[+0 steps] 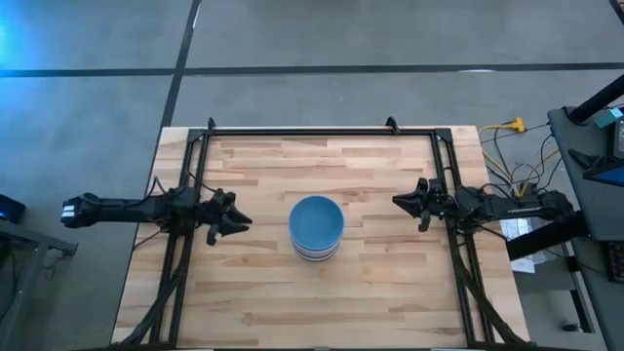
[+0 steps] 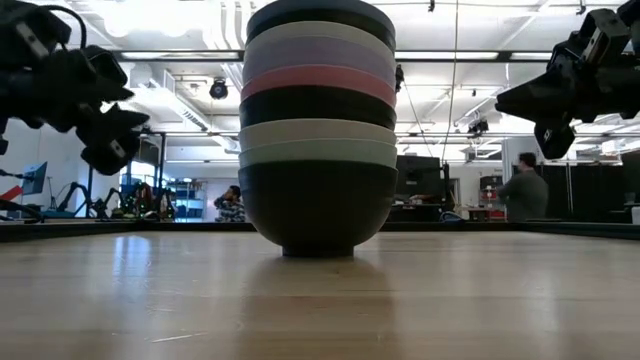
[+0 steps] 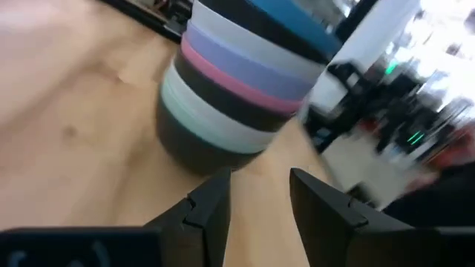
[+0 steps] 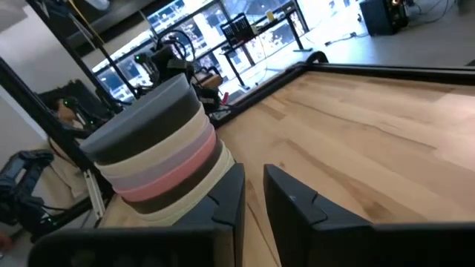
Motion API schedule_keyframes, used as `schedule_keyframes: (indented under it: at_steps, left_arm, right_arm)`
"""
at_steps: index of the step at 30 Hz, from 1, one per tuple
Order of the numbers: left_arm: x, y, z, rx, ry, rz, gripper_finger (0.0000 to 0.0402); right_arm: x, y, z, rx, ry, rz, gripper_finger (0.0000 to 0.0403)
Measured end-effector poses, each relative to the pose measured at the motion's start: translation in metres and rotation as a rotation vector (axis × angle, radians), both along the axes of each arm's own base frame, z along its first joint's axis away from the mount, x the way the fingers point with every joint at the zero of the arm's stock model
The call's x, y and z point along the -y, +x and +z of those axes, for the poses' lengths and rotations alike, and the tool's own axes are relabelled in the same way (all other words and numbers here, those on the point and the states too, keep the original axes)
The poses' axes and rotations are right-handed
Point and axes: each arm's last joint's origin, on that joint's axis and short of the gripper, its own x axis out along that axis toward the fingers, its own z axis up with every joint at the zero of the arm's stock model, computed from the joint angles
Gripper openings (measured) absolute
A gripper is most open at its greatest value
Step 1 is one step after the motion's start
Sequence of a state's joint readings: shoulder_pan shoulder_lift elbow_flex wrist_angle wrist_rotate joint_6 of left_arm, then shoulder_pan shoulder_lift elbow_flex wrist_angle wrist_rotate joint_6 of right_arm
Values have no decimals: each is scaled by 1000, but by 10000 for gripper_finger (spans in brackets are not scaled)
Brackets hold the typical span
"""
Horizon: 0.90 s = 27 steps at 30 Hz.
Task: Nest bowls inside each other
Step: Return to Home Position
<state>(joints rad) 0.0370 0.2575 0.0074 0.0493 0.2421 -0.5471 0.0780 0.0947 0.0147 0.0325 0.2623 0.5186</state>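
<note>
One stack of nested bowls [image 1: 316,229] stands on its black bottom bowl's foot [image 2: 318,248] at the table's middle. A blue bowl is on top. Below it the low view shows black, white, lavender, pink, black, white, pale green and black rims [image 2: 318,130]. My left gripper [image 1: 244,220] hovers left of the stack, pointing at it, open, with the stack [image 3: 237,81] ahead of its fingers [image 3: 260,196]. My right gripper [image 1: 397,201] hovers right of the stack [image 4: 159,148], pointing at it, its fingers [image 4: 254,189] a narrow gap apart. Neither touches a bowl.
A black metal frame [image 1: 322,129] runs along the table's far edge and down both sides. Bare wood [image 1: 322,302] lies around the stack. Cables and equipment [image 1: 526,166] sit off the table's right side. People [image 2: 522,190] show in the room beyond.
</note>
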Motion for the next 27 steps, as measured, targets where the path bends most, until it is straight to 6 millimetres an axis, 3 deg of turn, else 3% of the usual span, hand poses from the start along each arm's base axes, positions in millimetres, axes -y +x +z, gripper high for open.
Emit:
schedule_keyframes:
  at_steps: [7, 27]
  left_arm:
    - [0, 3, -6, -12, 261, -53, 122]
    - [-1, 5, -13, -81, 265, -62, 122]
  right_arm:
    - [0, 0, 0, 1, 0, 0, 47]
    - [0, 0, 0, 1, 0, 0, 47]
